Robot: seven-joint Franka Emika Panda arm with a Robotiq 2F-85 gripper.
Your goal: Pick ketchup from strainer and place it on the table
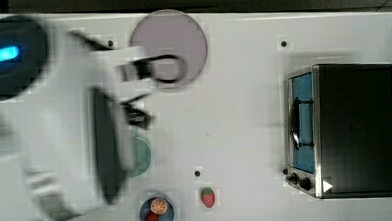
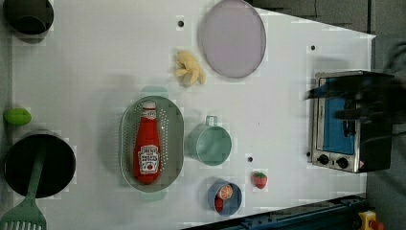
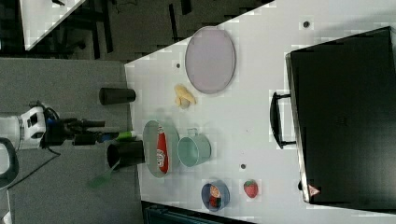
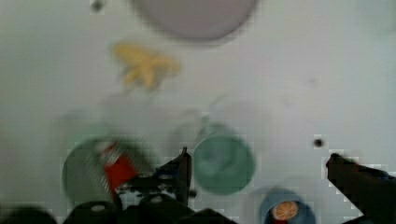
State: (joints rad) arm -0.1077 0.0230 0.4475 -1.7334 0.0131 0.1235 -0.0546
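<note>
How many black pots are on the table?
2 in the left view: one black round pot at the top-left corner, one larger black pot holding a green spatula at lower left. Others may be hidden.

One ketchup [image 2: 147, 149], one strainer [image 2: 128, 125], one cup [image 2: 211, 144], one strawberry [image 2: 260, 179], two black pots [image 2: 40, 165].

A round lilac plate [image 2: 232, 37] lies near the counter's far edge in the left view, a yellow banana peel [image 2: 189, 69] just beside it. A teal cup [image 2: 209, 143] sits mid-counter. Near the opposite edge are a blue bowl [image 2: 225, 197] holding fruit and a strawberry [image 2: 259, 179]. A toaster oven [image 2: 342, 122] occupies the left view's right end.
</note>
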